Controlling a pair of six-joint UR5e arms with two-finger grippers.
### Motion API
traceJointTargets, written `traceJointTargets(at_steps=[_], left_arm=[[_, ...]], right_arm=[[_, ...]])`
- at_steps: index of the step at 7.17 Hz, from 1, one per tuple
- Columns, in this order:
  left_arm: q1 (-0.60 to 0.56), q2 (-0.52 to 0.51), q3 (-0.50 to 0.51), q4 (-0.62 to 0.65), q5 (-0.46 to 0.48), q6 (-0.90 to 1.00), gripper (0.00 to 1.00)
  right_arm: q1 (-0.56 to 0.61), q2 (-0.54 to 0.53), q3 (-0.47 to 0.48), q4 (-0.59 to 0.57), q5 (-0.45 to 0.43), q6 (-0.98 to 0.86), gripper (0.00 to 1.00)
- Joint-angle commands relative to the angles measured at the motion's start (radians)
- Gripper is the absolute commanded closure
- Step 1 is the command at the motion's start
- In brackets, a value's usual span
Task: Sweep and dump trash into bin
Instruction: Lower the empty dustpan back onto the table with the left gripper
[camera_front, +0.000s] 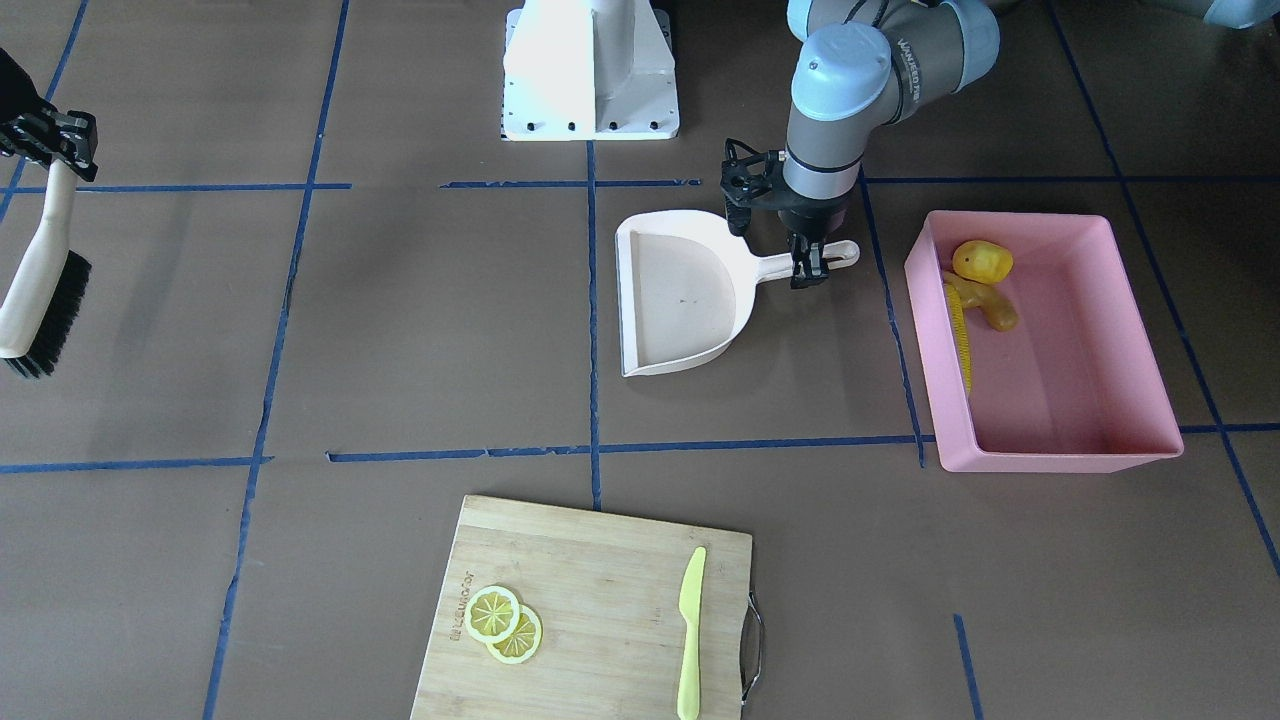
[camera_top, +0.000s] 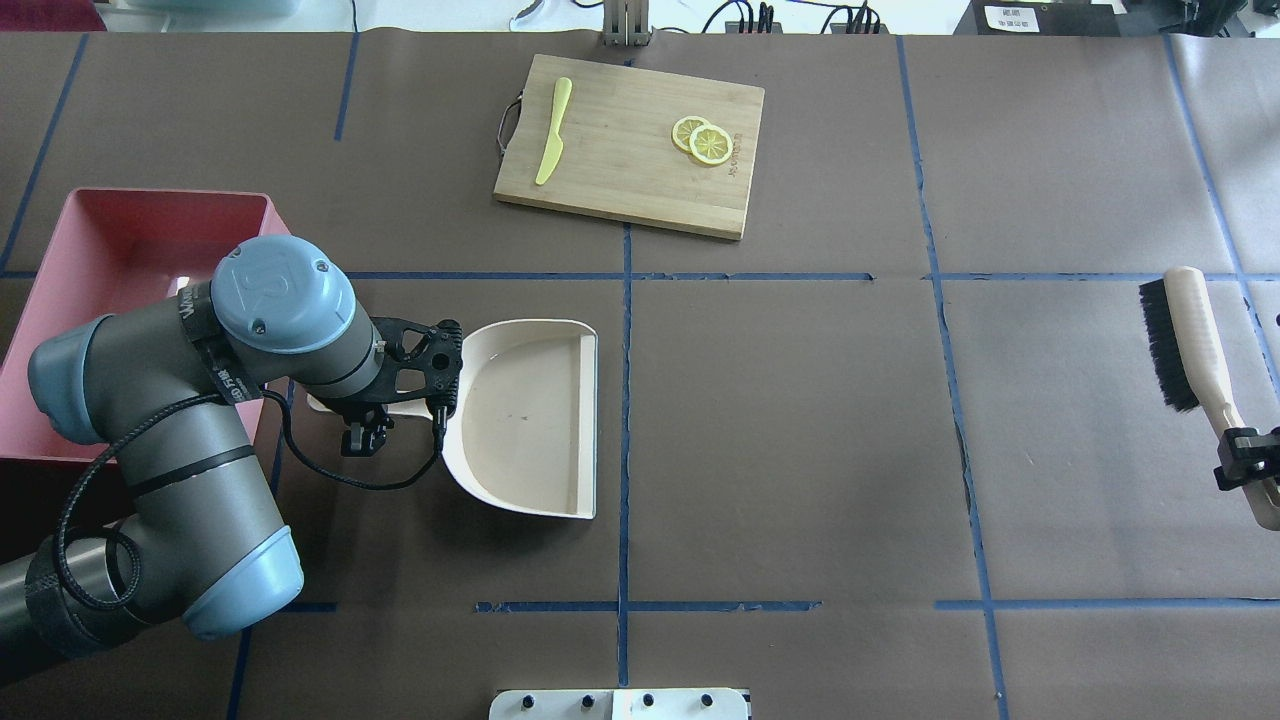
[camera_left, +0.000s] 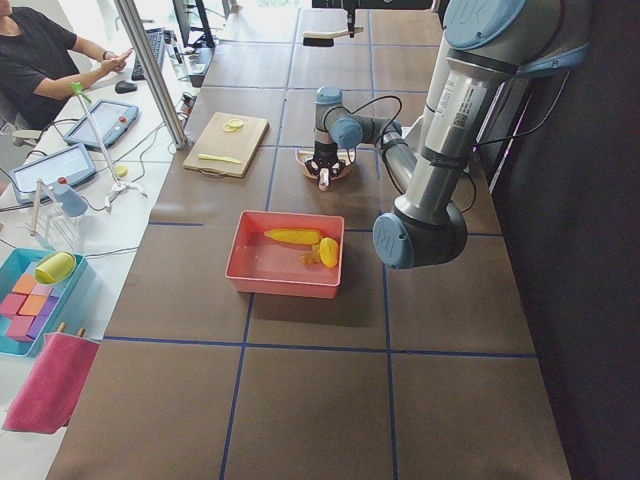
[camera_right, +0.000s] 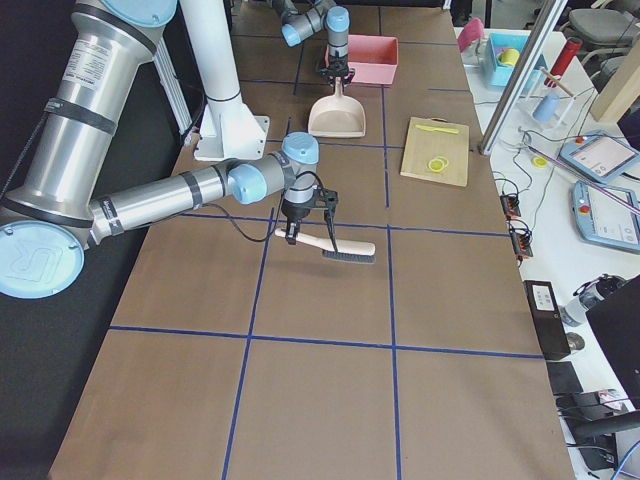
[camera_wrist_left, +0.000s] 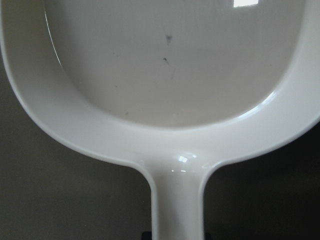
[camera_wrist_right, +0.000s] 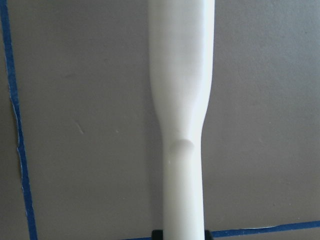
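The pink bin (camera_front: 1050, 455) stands on the table and holds all the trash: the potato-like lump (camera_front: 982, 261), the ginger root (camera_front: 990, 308) and the corn cob (camera_front: 960, 335) along its wall. The cream dustpan (camera_front: 680, 295) lies empty on the table beside the bin. My left gripper (camera_front: 812, 265) is shut on the dustpan's handle (camera_wrist_left: 177, 200). My right gripper (camera_top: 1245, 460) is shut on the handle of a black-bristled brush (camera_top: 1175, 340), far from the dustpan, and holds it well above the table. In the overhead view my left arm hides the trash in the bin (camera_top: 100, 230).
A wooden cutting board (camera_front: 590, 580) with two lemon slices (camera_front: 503, 623) and a yellow-green knife (camera_front: 690, 630) lies at the table's far side from the robot. The white robot base (camera_front: 590, 70) stands behind the dustpan.
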Motion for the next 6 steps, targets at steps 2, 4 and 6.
traceJointTargets(at_steps=[2, 4, 6], left_arm=[[0.006, -0.001, 0.011, -0.005, -0.001, -0.001, 0.54], [0.007, -0.001, 0.014, -0.008, -0.001, -0.001, 0.48], [0.007, -0.003, 0.007, -0.011, -0.001, 0.002, 0.29]], right_arm=[[-0.001, -0.021, -0.099, 0.102, 0.021, 0.003, 0.99], [-0.005, -0.018, -0.16, 0.174, 0.021, 0.005, 0.99], [-0.005, -0.016, -0.165, 0.176, 0.019, 0.003, 0.99]])
